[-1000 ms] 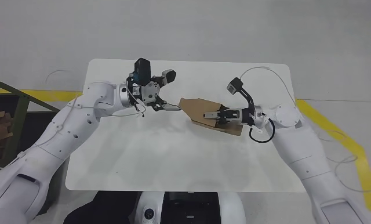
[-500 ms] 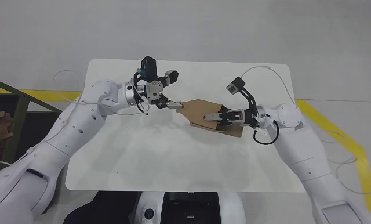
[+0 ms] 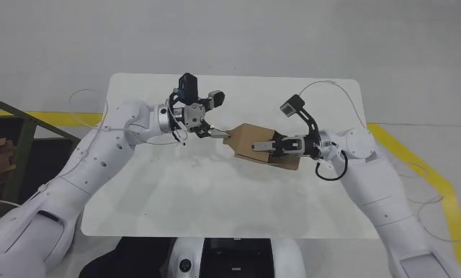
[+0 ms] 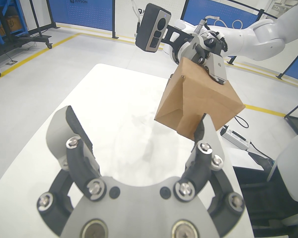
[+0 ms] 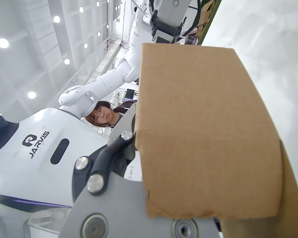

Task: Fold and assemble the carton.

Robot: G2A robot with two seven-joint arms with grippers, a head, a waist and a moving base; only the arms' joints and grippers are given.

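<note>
So the only real container here is the carton (image 3: 258,137), plain brown cardboard. I can't tell what's inside, because the right claw hides most of the open end. It's over the middle-right part of the white tabletop (image 3: 216,199) and looks lifted off it, tilted with one corner pointing down. From the left wrist view, the end facing that camera has its flaps folded in, with creases meeting in a sort of triangle, and the long sides look flat and clean. From the right wrist view you get one broad brown panel with a faint crease across it and a slightly ragged cut edge near the camera. The right claw (image 3: 262,144) is pinching the carton at its far end, with one finger pressed flat on the upper face. The left claw (image 4: 137,112) is spread wide. One of its fingertips (image 4: 205,125) is touching the carton's low near edge, and the other one is well apart from it, out over bare tabletop. Off to the side of the tabletop there's a green rack (image 5: 216,3) with a few scraps of brown cardboard (image 5: 205,13) sitting in it.
</note>
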